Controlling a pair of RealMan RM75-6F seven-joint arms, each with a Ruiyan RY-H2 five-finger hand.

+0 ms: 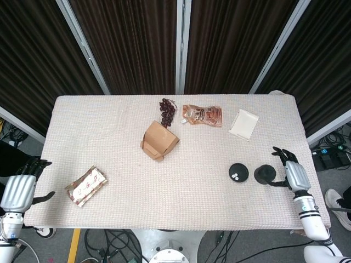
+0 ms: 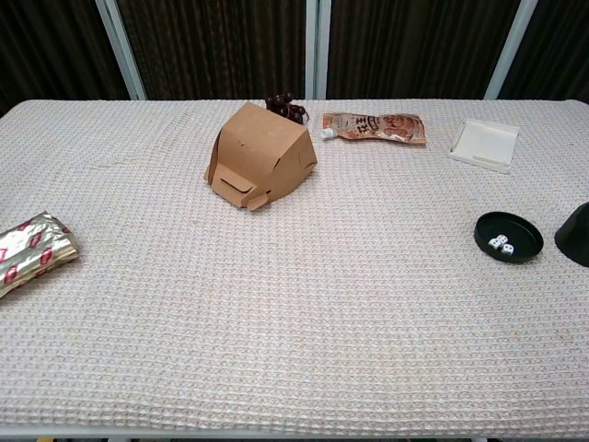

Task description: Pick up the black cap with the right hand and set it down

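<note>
The black cap stands on the table just beside the right hand, on its inner side. The chest view cuts it off at the frame edge, showing only a dark sloping flank; that hand is out of that frame altogether. From above the cap is a plain matte dark round. The right hand's fingers are spread and curve toward the cap; whether they touch it cannot be told. Beyond the cap from the hand lies a shallow black dish holding small white dice. The left hand hangs off the table's near left corner, fingers apart, holding nothing.
</note>
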